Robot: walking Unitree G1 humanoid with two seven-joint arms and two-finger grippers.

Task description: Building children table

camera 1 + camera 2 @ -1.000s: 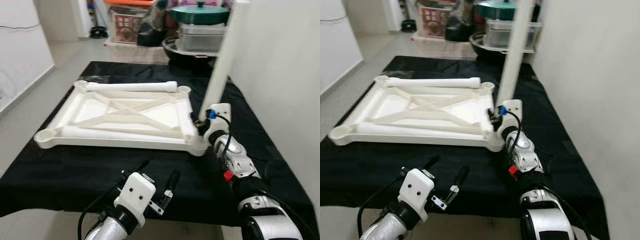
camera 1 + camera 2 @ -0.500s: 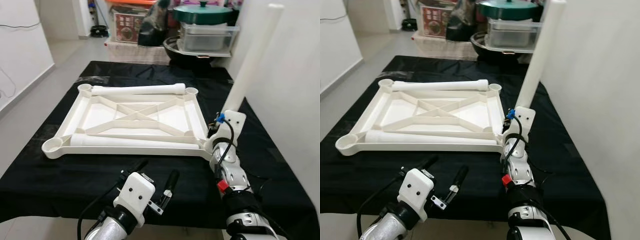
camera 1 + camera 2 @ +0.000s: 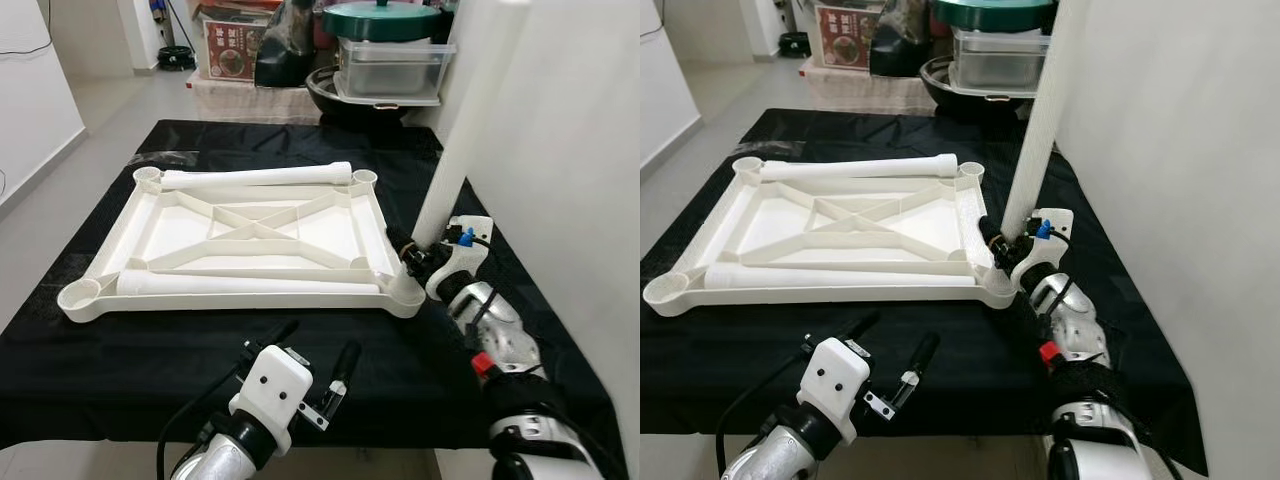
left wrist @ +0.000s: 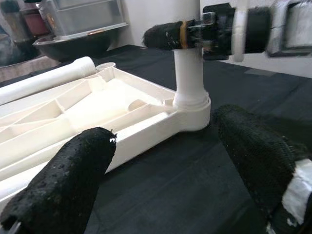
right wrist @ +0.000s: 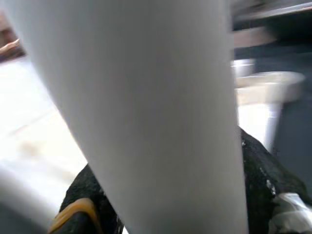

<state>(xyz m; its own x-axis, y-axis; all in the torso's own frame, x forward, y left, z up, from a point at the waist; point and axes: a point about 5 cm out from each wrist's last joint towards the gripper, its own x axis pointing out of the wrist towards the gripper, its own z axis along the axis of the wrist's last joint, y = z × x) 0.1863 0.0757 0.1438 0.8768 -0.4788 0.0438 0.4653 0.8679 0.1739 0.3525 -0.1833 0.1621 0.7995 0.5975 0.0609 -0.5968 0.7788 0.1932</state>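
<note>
Since the earlier shot, your leg [image 3: 462,150] stayed seated, its foot still down in the near right corner socket [image 4: 191,108] of the tabletop [image 3: 250,235]. It wasn't quite plumb though, it leaned a bit to the right going up.

Your right gripper [image 3: 418,252] was clamped around the leg low down, just above the socket, fingers [image 5: 83,204] pressed on either side of the white tube. You could see that grip nicely from the left wrist camera too, with the black fingers wrapped on the tube right over the collar.

Your left gripper [image 3: 312,362] hung in front of the desk [image 3: 150,360], nearer the robot than the tabletop, fingers [image 4: 63,185] spread apart and holding nothing. It was pointed toward that same corner socket but well short of it, not touching anything.

The tabletop lay upside down on the black cloth, ribs and cross brace facing up. Two more spare legs were lying inside it: one [image 3: 255,178] along the far edge from your grippers, one [image 3: 245,284] along the near edge, closest to the left gripper. The other three corner sockets looked open.

Past the far end of the desk there was a stack of stuff, a clear container [image 3: 390,70] with a green pot lid [image 3: 382,18] on top.
</note>
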